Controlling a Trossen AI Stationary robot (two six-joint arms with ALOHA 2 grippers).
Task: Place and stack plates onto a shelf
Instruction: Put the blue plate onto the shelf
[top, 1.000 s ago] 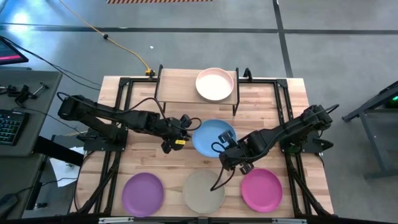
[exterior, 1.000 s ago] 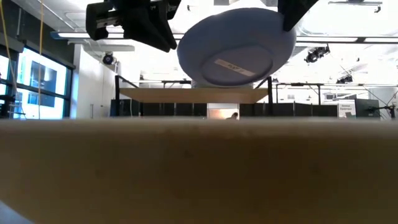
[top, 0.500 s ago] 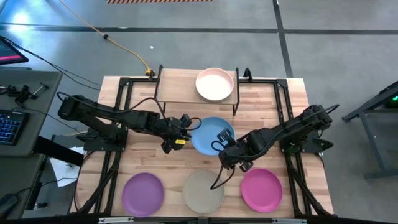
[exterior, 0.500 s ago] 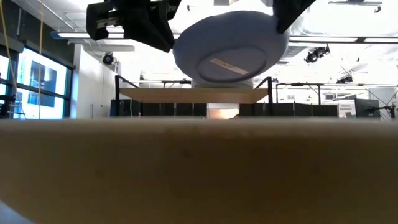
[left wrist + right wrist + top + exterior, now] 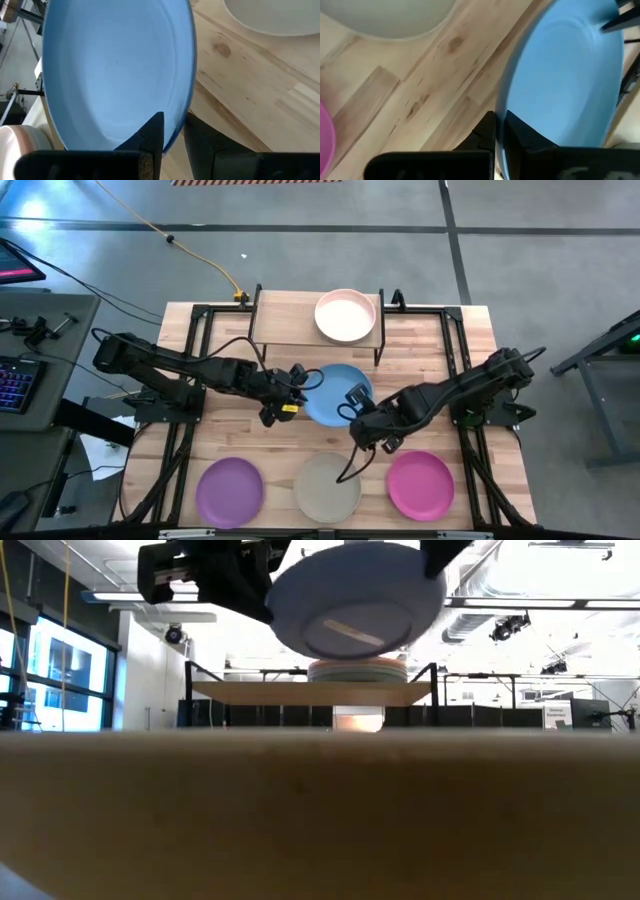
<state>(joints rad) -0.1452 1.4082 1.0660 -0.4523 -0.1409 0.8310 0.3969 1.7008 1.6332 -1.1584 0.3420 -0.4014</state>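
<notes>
The blue plate [image 5: 330, 392] is in the air over the table's middle, its underside showing in the low view [image 5: 350, 600]. My right gripper [image 5: 352, 402] is shut on its right rim. My left gripper [image 5: 300, 383] is open at the plate's left rim, one finger on either side of the edge [image 5: 180, 125]. A stack of plates with a pale pink one on top [image 5: 346, 315] rests on the right half of the shelf [image 5: 285, 325]. The purple plate [image 5: 229, 490], the grey plate [image 5: 326, 485] and the magenta plate [image 5: 420, 483] lie flat along the near edge. My right gripper [image 5: 500, 125] pinches the blue plate's rim [image 5: 504, 102] on its right side, one finger on the inner face and one on the underside. It comes steeply down from the table's right and near side. The plate is lifted clear and slightly tilted. My left gripper [image 5: 174, 131] has the plate's left rim in the gap between its fingers, coming from the table's left. I cannot tell whether the fingers touch it.
Black frame rails run along both sides of the table [image 5: 200, 330]. The shelf's left half is bare wood [image 5: 260, 692]. Bare table shows between the shelf and the near row of plates.
My right gripper has carried the blue plate toward the table's left and upward, toward my left gripper. The plate's left rim now reaches in between the left fingers.
</notes>
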